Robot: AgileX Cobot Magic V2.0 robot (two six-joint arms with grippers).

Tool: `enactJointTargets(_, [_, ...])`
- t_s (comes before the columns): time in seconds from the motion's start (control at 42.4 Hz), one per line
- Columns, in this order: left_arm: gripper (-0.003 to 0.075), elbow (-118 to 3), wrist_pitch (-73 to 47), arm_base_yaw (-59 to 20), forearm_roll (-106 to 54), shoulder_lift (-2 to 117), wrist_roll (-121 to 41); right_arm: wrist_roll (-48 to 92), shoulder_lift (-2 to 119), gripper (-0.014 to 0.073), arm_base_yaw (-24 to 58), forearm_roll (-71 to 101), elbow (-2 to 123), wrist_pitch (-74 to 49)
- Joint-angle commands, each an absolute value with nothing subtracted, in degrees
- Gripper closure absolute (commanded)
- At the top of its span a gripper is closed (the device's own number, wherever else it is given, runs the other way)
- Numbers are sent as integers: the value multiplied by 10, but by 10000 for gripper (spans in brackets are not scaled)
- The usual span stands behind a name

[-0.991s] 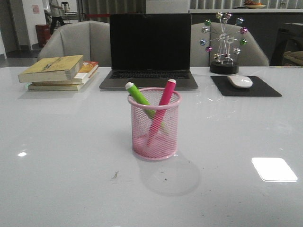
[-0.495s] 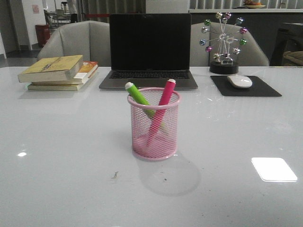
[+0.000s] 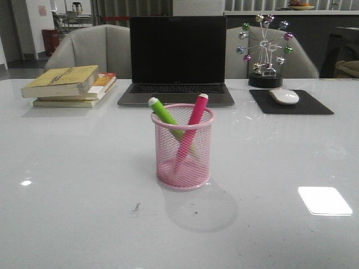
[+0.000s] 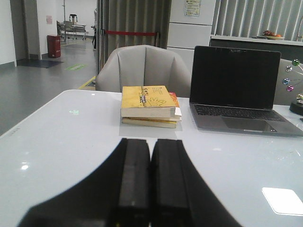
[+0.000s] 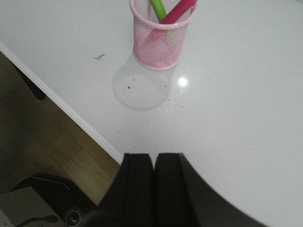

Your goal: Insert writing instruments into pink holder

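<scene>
The pink wire-mesh holder (image 3: 184, 150) stands upright in the middle of the white table. Inside it lean a lime green marker (image 3: 165, 115) and a magenta pink marker (image 3: 194, 116), their pale caps above the rim. The right wrist view shows the same holder (image 5: 160, 42) with the green marker (image 5: 158, 9) and pink marker (image 5: 179, 10) in it. My right gripper (image 5: 153, 158) is shut and empty, over the table's near edge, well apart from the holder. My left gripper (image 4: 151, 144) is shut and empty, above the table, pointing towards the books. Neither gripper shows in the front view.
A stack of books (image 3: 70, 85) lies at the back left, also seen as books (image 4: 149, 105) in the left wrist view. A dark laptop (image 3: 177, 59) stands behind the holder. A mouse (image 3: 284, 96) on a black pad and a ferris-wheel ornament (image 3: 265, 50) are back right. The table edge (image 5: 71, 113) drops to the floor.
</scene>
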State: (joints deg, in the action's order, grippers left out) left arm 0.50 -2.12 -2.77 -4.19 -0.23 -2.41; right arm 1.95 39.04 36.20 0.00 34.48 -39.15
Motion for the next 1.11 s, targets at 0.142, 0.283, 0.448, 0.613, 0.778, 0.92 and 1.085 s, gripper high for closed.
enactJointTargets(0.142, [627,5,32,-32,-47,-13,-24,20,388,536,362,-6,361,-355])
enactJointTargets(0.283, [627,5,32,-32,-47,-13,-24,20,388,536,362,-6,361,-355])
enactJointTargets(0.448, [627,5,32,-32,-47,-13,-24,20,388,536,362,-6,361,-355])
enactJointTargets(0.613, [627,5,32,-32,-47,-13,-24,20,388,536,362,-6,361,-355])
enactJointTargets(0.778, [627,5,32,-32,-47,-13,-24,20,364,536,337,-3,351,-351])
enactJointTargets(0.92, [627,5,32,-32,-47,-13,-24,20,300,536,257,-3,304,-297])
enactJointTargets(1.085, [627,5,32,-32,-47,-13,-24,20,193,536,147,-3,204,-159])
